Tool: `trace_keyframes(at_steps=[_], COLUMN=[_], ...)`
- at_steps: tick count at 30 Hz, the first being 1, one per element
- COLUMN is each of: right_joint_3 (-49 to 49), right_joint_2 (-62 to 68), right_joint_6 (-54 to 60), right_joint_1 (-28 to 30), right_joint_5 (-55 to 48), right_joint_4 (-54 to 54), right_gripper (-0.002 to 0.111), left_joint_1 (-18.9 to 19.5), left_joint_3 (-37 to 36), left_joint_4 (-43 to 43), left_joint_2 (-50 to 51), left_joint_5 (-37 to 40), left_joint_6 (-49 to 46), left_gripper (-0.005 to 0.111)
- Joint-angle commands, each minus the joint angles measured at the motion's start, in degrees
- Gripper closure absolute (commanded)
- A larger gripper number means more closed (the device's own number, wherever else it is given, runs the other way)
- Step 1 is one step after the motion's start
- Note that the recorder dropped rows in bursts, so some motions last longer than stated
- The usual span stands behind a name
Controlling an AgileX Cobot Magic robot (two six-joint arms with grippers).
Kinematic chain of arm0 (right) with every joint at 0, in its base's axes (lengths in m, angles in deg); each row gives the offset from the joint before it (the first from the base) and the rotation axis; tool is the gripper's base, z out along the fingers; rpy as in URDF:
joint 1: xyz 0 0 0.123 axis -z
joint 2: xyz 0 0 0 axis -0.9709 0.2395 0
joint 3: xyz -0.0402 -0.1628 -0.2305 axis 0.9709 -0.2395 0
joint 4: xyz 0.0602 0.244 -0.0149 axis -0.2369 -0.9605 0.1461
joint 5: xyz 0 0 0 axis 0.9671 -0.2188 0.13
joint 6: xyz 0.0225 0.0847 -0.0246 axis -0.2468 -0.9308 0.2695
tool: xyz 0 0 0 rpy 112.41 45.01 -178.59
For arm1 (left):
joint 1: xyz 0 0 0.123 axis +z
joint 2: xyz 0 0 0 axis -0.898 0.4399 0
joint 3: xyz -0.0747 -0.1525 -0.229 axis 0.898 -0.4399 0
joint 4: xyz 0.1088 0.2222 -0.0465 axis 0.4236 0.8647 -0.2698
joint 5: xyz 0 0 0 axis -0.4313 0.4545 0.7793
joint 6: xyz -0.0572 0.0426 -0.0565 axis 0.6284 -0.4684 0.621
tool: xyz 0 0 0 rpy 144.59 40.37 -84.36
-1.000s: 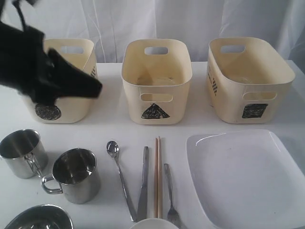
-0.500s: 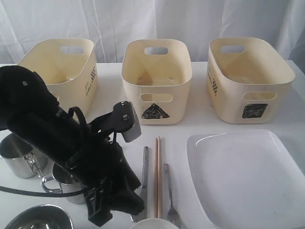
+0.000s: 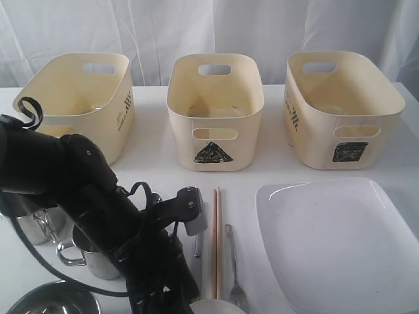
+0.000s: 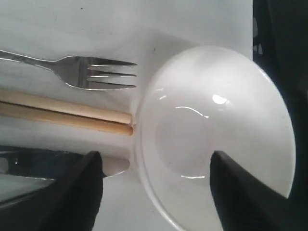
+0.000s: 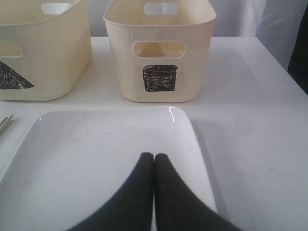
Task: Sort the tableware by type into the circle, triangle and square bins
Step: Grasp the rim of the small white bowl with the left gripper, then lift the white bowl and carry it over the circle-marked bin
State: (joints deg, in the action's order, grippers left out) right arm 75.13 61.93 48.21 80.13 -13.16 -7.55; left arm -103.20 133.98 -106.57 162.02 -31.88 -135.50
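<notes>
Left wrist view: left end effector spread apart over white bowl, 6 o'clock of chopsticks in exterior view; right end effector pressed together above plate

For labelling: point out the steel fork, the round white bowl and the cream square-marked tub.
steel fork [image 4: 72, 73]: left wrist view, tine base.
round white bowl [image 4: 192, 139]: left wrist view, inner floor.
cream square-marked tub [image 5: 197, 72]: right wrist view, front wall.
</notes>
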Motion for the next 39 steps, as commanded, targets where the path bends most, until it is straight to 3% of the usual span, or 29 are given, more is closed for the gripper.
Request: trace_keyframes(at_steps=[1, 14, 23, 29, 36, 39], right_joint_3=[0.0, 0.0, 0.0, 0.0, 0.0, 0.0], right_joint_2=[-0.2, -0.2, -0.2, -0.2, -0.2, -0.2], right_joint_6=[-0.1, -0.1, -0.1, -0.1, -0.1, -0.1], right_joint_1=[-0.3, -0.3, -0.3, -0.3, -0.3, -0.3], right_joint_5=[0.8, 0.8, 0.8, 0.8, 0.8, 0.8], right_joint_4=[0.0, 0.0, 0.0, 0.0, 0.0, 0.0], right_gripper=[0.108, 0.108, 0.108, 0.108, 0.108, 0.108], left_joint_1=[-0.3, -0.3, -0.1, 1.0, 8.6, 13.3], left_joint_3=[-0.3, -0.3, 1.1, 6.3, 16.2, 18.7], left_joint_4=[-1.0, -0.6, -1.2, 7.8, 25.9, 32.8], left_joint_2=[1.6, 1.6, -1.0, -9.0, -20.5, -24.7], left_joint_5=[1.9, 1.9, 9.6, 10.3, 9.5, 2.8], left_joint_6=[-6.0, -5.8, -5.4, 0.0, 13.0, 20.2], left_gripper=[0.042, 0.106, 0.107, 0.107, 0.107, 0.107])
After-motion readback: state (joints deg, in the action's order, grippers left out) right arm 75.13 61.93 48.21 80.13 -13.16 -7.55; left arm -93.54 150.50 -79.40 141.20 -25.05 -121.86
